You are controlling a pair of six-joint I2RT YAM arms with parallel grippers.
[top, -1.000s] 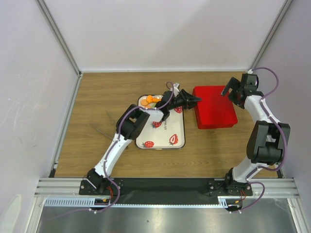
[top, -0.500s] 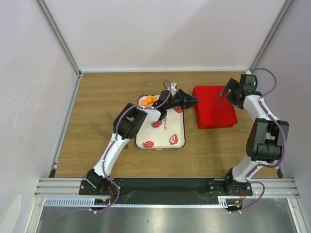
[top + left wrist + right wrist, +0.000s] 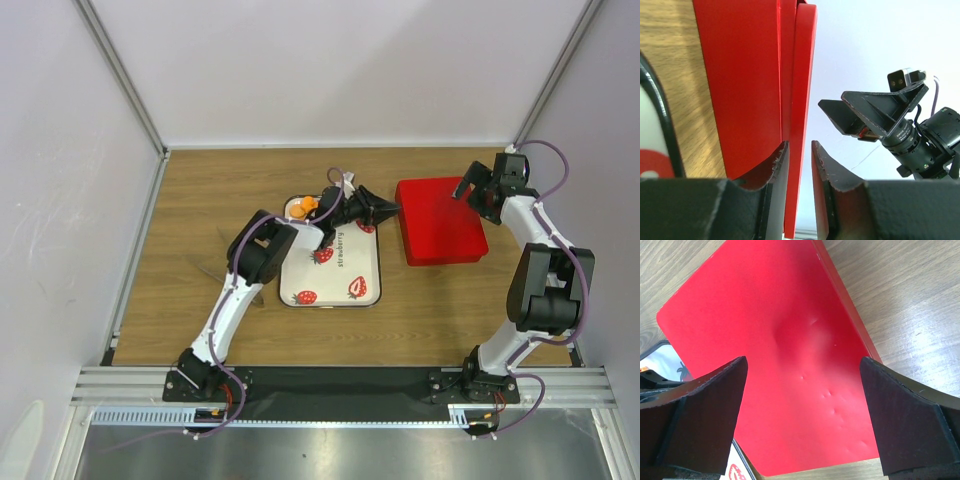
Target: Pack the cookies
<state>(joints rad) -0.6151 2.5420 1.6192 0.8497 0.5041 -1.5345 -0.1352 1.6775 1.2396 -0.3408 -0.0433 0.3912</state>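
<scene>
Likely light, stiff, slick cookies at tray's far left corner: pinch by rims; left gripper narrowly parted, right gripper spread wide, both empty

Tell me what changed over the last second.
The left gripper drew back a little leftward from the edge of the red box, its elbow swinging left too. Nothing visibly gripped or let go. The right gripper, wide open above the box, the tray and the orange cookies stayed put.
</scene>
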